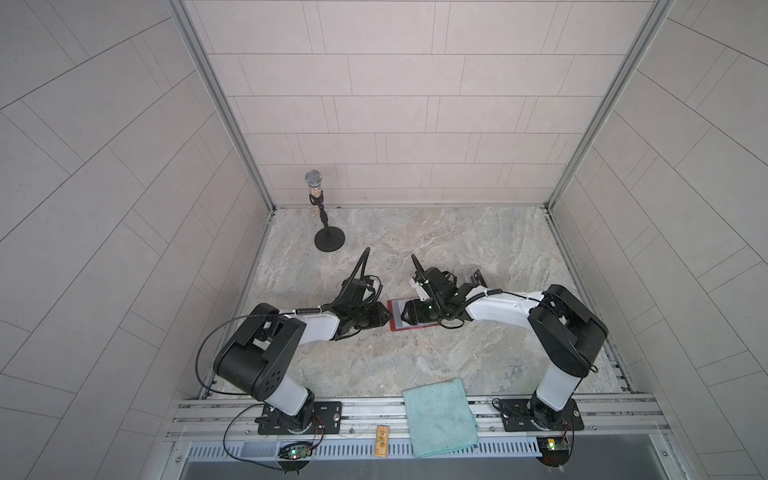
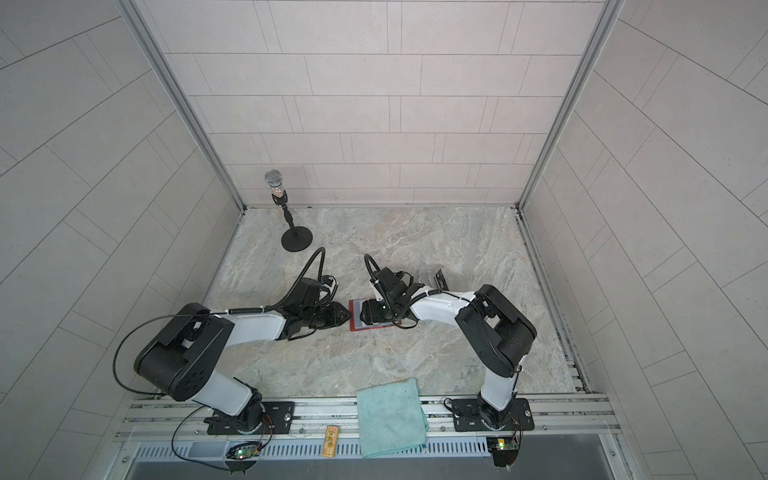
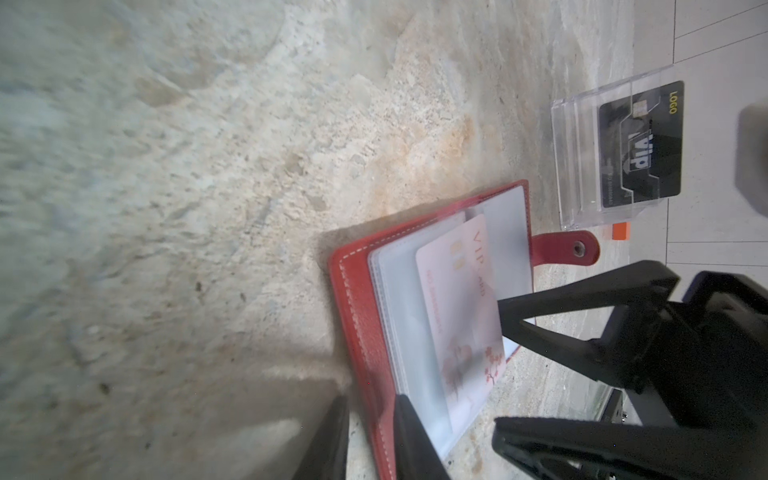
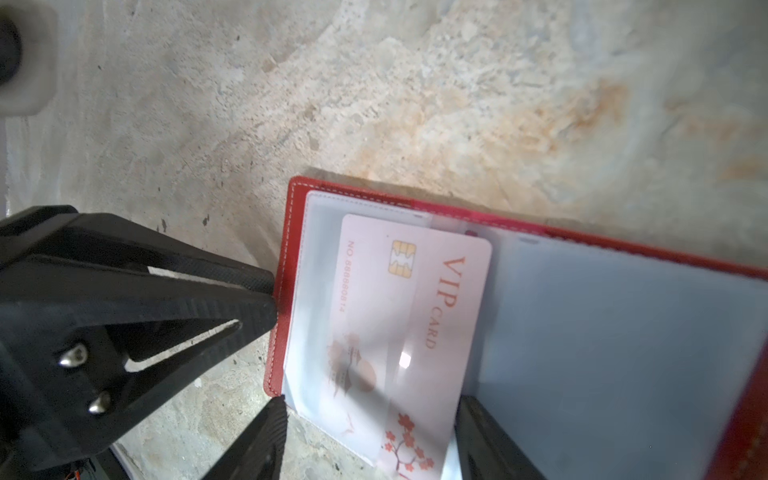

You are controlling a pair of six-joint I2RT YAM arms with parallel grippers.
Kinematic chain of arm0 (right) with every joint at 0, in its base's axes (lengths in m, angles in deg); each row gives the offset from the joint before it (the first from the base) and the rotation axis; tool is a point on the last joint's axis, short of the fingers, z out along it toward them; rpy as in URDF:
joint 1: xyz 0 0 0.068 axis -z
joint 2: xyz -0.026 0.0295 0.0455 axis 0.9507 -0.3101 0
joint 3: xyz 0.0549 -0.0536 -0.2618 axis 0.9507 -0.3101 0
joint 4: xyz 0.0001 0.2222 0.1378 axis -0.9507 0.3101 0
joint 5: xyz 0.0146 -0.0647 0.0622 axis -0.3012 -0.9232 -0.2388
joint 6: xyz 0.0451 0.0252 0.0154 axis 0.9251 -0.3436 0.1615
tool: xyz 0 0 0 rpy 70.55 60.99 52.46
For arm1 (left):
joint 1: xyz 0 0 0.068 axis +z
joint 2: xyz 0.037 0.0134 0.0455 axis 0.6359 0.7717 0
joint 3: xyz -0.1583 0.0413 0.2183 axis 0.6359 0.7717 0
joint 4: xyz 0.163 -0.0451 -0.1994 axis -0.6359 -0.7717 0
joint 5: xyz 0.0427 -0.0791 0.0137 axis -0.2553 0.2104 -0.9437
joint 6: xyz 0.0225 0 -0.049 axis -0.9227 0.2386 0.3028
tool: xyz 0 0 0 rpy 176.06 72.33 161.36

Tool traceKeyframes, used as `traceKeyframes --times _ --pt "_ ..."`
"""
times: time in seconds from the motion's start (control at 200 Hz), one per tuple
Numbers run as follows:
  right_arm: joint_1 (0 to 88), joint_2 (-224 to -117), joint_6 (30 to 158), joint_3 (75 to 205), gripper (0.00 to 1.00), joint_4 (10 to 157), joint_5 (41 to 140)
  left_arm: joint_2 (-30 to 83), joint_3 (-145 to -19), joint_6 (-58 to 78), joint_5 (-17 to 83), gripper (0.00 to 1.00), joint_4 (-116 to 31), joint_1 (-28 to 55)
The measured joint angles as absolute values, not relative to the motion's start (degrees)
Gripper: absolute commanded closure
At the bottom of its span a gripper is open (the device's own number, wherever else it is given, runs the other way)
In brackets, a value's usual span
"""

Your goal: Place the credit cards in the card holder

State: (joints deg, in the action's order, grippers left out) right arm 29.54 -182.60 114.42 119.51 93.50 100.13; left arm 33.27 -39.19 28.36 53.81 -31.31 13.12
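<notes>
While both top views show the palm-sized red leather-look card holder [image 1: 391, 316] open on the marble tabletop [image 1: 457, 249], the left wrist view shows a black plastic credit card [image 3: 648, 145] waiting in a clear plastic box [image 3: 575, 137]; that one is left. In the right wrist view a pale pink plastic card [image 4: 415, 316] sits partly sleeved, right gripper [image 4: 372, 401] open astride it; whether the left gripper [image 4: 272, 305] pinches the cover's edge you cannot tell.

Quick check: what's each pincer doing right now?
Left pincer: straddling the card holder's red edge; grip cannot be told.
Right pincer: open, astride the pink card.
</notes>
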Motion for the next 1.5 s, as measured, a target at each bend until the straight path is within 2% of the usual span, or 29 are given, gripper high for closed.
traceKeyframes --times 0.175,0.32,0.5,0.906,1.501 --pt "29.54 -180.96 113.24 120.12 0.34 95.71 99.26 33.36 -39.19 28.36 53.99 0.74 -31.24 13.12" --pt "29.54 -180.23 112.43 121.32 0.38 97.35 98.08 33.60 -39.19 28.36 54.40 0.74 -30.85 13.12" --pt "29.56 -180.08 110.66 123.37 0.56 101.30 93.73 33.75 -39.19 28.38 54.64 0.75 -30.76 13.12" --pt "30.11 -183.93 107.78 127.18 0.76 107.95 87.74 36.02 -39.23 29.21 57.33 0.82 -28.05 13.12" --pt "30.09 -187.73 106.79 128.84 0.79 110.20 85.10 36.18 -39.23 29.45 57.40 0.82 -27.85 13.10"
